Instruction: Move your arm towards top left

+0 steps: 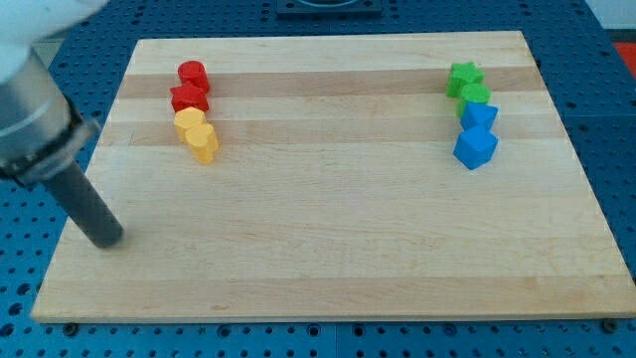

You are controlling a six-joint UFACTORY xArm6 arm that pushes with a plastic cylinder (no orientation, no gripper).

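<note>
My tip (pixel 105 238) rests on the wooden board (pixel 328 229) near its left edge, well below and left of the left-hand blocks. There, from the view's top down, stand a red cylinder (pixel 191 74), a red star (pixel 189 96), a yellow hexagon (pixel 188 122) and a yellow heart (pixel 203 142), close together in a column. On the view's right stand a green star (pixel 463 76), a green block (pixel 475 95), a blue block (pixel 480 115) and a blue cube (pixel 475 147), also in a column. The tip touches no block.
The board lies on a blue perforated table (pixel 596 328). My arm's grey body (pixel 30 109) covers the view's upper left corner and part of the board's left edge.
</note>
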